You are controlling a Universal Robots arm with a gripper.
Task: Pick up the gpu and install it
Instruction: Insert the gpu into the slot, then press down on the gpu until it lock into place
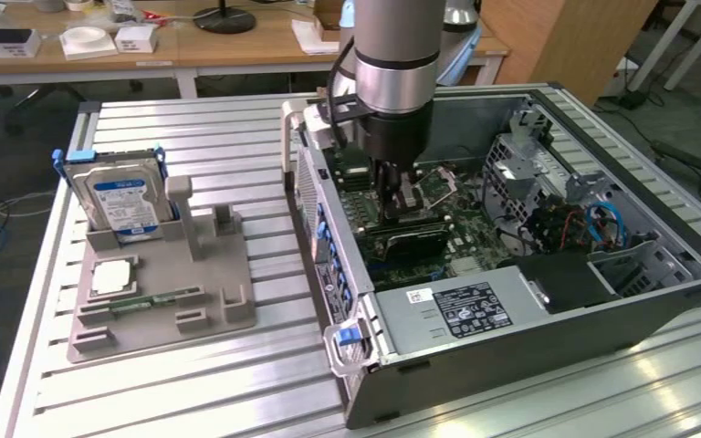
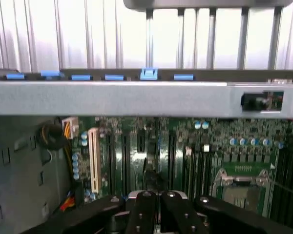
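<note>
My gripper [image 1: 390, 210] reaches down into the open computer case [image 1: 643, 301], just above the green motherboard [image 1: 473, 233]. The gpu [image 1: 409, 240], a thin dark card, stands on edge on the motherboard directly under the fingertips. In the wrist view the gripper [image 2: 158, 207] has its two black fingers pressed together with no gap showing, over the row of expansion slots [image 2: 136, 151]. I cannot tell whether the fingertips touch the card.
On the exterior view's left, a grey holder [image 1: 162, 301] carries a silver hard drive with a blue label [image 1: 120, 201], a processor chip [image 1: 113, 274] and a narrow memory stick [image 1: 156, 298]. Inside the case are a power supply [image 1: 473, 310], drive cages [image 1: 546, 173] and cables.
</note>
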